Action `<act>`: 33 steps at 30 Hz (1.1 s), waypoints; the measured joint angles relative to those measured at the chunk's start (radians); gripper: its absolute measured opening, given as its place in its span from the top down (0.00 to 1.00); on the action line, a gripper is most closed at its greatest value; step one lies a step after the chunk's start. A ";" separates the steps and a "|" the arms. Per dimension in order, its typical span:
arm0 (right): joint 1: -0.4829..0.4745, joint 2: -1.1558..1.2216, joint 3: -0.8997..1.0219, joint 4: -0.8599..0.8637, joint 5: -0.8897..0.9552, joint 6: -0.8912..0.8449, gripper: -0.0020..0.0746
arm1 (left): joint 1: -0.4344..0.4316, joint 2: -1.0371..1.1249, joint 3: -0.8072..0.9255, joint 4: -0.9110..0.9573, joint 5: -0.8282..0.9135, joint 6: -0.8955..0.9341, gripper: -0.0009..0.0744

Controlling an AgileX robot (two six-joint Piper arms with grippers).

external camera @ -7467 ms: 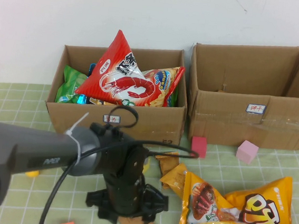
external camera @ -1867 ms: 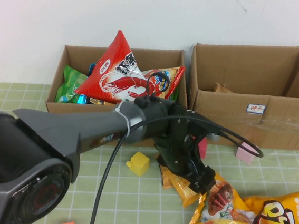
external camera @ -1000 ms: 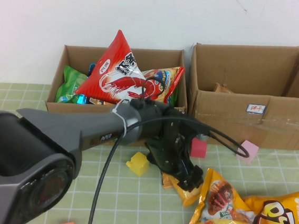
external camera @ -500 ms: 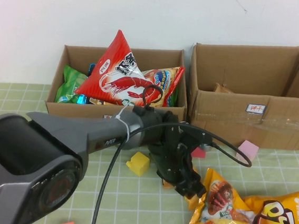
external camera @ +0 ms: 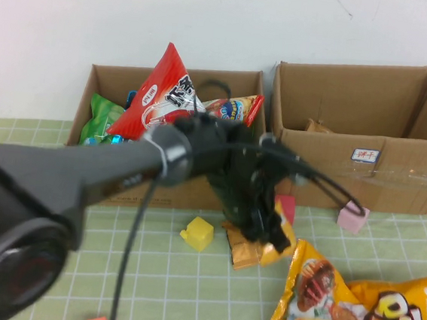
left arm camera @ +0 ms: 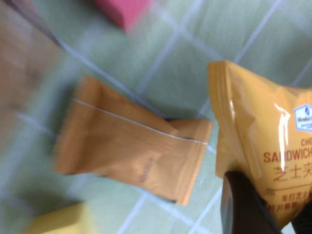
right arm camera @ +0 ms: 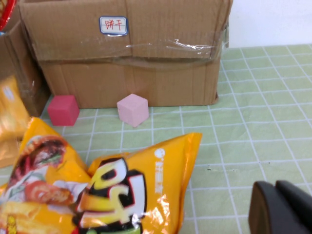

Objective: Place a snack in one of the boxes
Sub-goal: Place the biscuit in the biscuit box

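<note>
My left gripper (external camera: 273, 235) is shut on a small yellow sandwich-cracker pack (external camera: 283, 226) and holds it a little above the table, in front of the gap between the two boxes. In the left wrist view the pack (left arm camera: 258, 141) hangs between the dark fingers (left arm camera: 243, 204) of the gripper (left arm camera: 275, 214). The left cardboard box (external camera: 196, 181) is full of snack bags, with a red shrimp-chip bag (external camera: 164, 87) on top. The right box (external camera: 349, 169) is nearly empty. My right gripper (right arm camera: 285, 209) is shut and empty, high over the mat in front of the right box (right arm camera: 126, 53).
A brown-orange packet (external camera: 239, 247) lies on the mat under the left gripper (left arm camera: 131, 146). A large orange chip bag (external camera: 350, 313) lies at the front right (right arm camera: 97, 190). A yellow cube (external camera: 197, 232), a red cube (external camera: 285, 208) and a pink cube (external camera: 352, 217) sit near the boxes.
My left gripper has risen and moved back toward the boxes with the yellow pack in it. The brown-orange packet now lies uncovered on the mat.
</note>
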 joint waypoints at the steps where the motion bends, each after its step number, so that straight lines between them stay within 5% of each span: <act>1: 0.000 0.000 0.000 0.000 0.000 0.000 0.98 | 0.000 -0.030 0.000 0.015 0.007 0.000 0.74; 9: 0.000 0.000 0.000 0.000 0.000 0.000 0.98 | 0.000 -0.232 0.000 0.018 -0.070 0.002 0.75; 20: 0.000 0.000 0.000 0.000 0.000 0.000 0.98 | 0.000 -0.205 -0.023 -0.105 -0.573 0.002 0.76; 33: 0.000 0.000 0.000 0.000 0.000 0.000 0.98 | 0.037 0.198 -0.495 -0.103 -0.442 -0.011 0.75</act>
